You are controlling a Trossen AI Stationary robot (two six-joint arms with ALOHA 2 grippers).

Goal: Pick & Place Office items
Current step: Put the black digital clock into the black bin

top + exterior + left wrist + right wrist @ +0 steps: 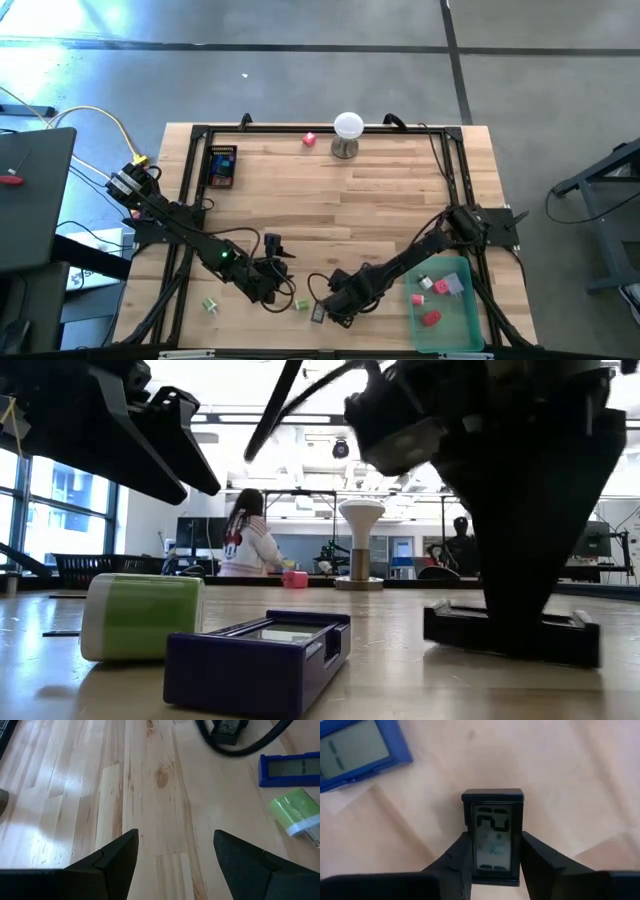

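Note:
A small black display piece [492, 827] lies flat on the wooden table, face up, with my right gripper [492, 845] shut around it near the table's front edge. The low view shows it as a flat black block [510, 632] under the gripper. Beside it lie a blue display piece [355, 750] and a green-and-white piece [297, 812]. My left gripper [175, 840] hangs open over bare wood just left of them, with nothing between its fingers. My right gripper pinches the black display piece by its two long sides [475, 837] between its two fingers [455, 862], toward one short end. The fingers come from above, pointing down. The piece lies flat on the table.
A green tray [470, 335] at the front right holds pink, red and grey pieces. Another green piece [210, 305] lies front left. At the far edge stand a white ball on a metal stand [347, 130], a pink piece [309, 139] and a dark box [222, 165].

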